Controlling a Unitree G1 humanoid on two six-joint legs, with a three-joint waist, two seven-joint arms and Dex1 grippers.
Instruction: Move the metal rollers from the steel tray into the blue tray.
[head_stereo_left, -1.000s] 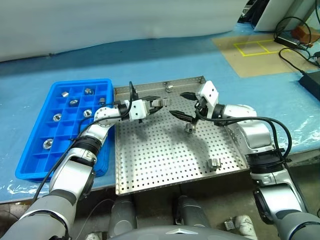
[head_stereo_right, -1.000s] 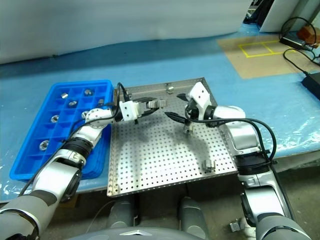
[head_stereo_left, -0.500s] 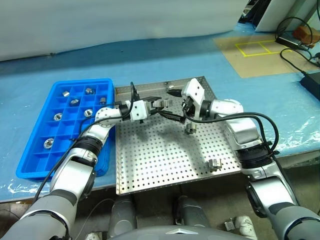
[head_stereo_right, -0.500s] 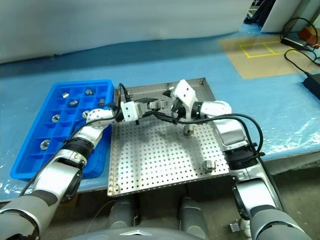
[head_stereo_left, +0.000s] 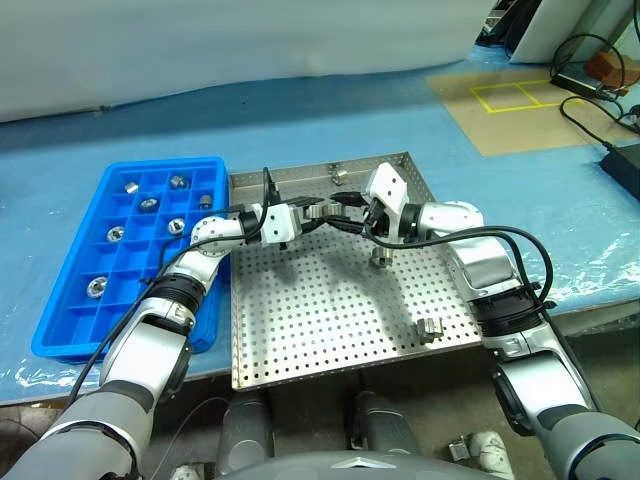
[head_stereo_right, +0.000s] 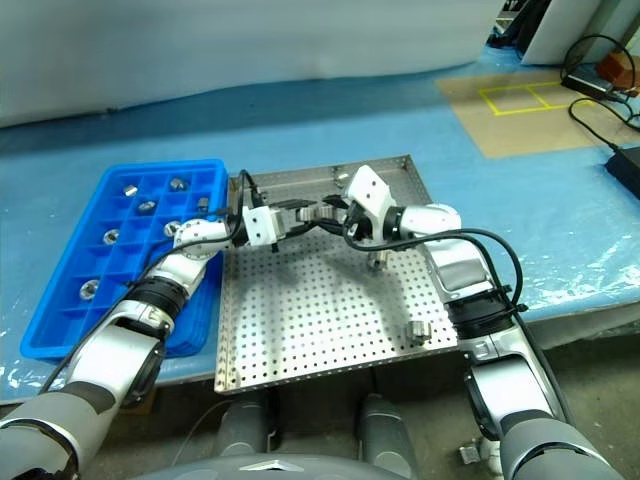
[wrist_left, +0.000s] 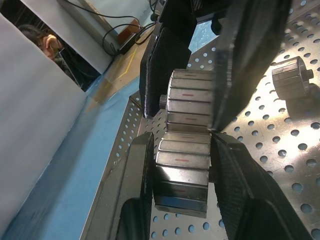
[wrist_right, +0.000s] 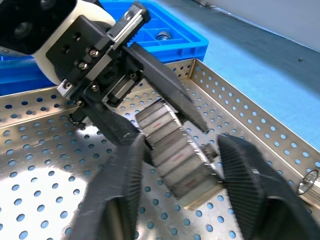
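Note:
One metal roller (head_stereo_left: 319, 210) hangs above the far part of the steel tray (head_stereo_left: 320, 320), gripped at one end. My left gripper (head_stereo_left: 311, 212) is shut on its one end. My right gripper (head_stereo_left: 338, 210) comes from the opposite side, and its fingers (wrist_right: 122, 185) are closing around the other end of that roller (wrist_right: 175, 155). In the left wrist view only my left gripper's fingers clamp the roller (wrist_left: 182, 135). Three more rollers lie in the steel tray (head_stereo_left: 380, 257) (head_stereo_left: 430, 327) (head_stereo_left: 338, 176). To the left lies the blue tray (head_stereo_left: 60, 325), with several rollers (head_stereo_left: 148, 203) in its compartments.
Both trays rest on a table under a blue sheet (head_stereo_left: 300, 110). Cables and a black power brick (head_stereo_left: 620, 160) lie at the far right beside a brown board with a yellow taped square (head_stereo_left: 510, 95). The table's front edge runs just below the trays.
My right gripper has swung left from over the tray's right part to the roller held by my left gripper, and its jaws are closing around it. The left arm stayed still.

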